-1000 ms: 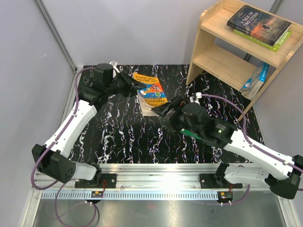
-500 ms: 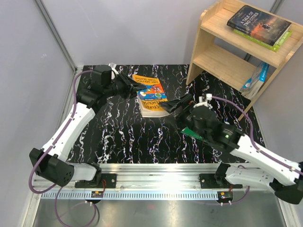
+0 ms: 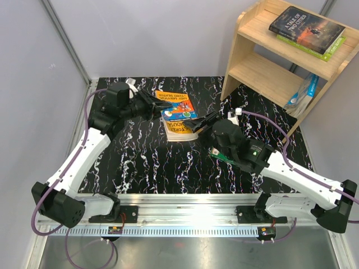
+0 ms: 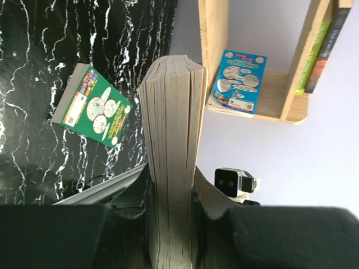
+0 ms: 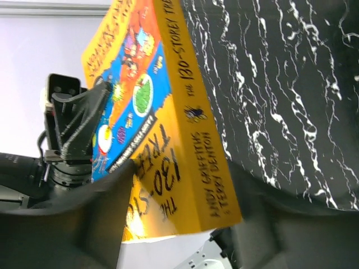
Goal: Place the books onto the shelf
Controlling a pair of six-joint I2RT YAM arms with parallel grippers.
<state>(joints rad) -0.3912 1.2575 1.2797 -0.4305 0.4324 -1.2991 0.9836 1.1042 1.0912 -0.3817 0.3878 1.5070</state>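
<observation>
- Black marble-patterned table (image 3: pixel 140 162), veined in white, bears everything else; both arms are bolted at its near edge.
- Light wooden shelf (image 3: pixel 255 70) stands at the table's far right corner, with two tiers and slanted side panels.
- Left gripper (image 3: pixel 154 105) reaches to the far middle of the table. Its jaws are pressed together on the page edge of the thick colourful book (image 3: pixel 178 115); the left wrist view shows the page block (image 4: pixel 171 145) clamped upright between the two fingers.
- Right gripper (image 3: pixel 201 120) meets the same book from the opposite side. Its fingers (image 5: pixel 106 196) stand spread on either side of the yellow spine end. I cannot tell whether the pads actually press on the cover.
- That book, yellow and orange with a blue cartoon panel, hangs tilted between the two grippers over the table, well apart from the shelf. Whether any edge touches the table I cannot tell.
- Dark book (image 3: pixel 305 25) lies flat on the shelf's top board, stacked on a lime green book (image 3: pixel 332 47).
- Blue book (image 4: pixel 238 81) leans in the shelf's lower compartment.
- Green book with whitish round drawings lies flat on the table, mostly hidden under the right arm in the top view.
</observation>
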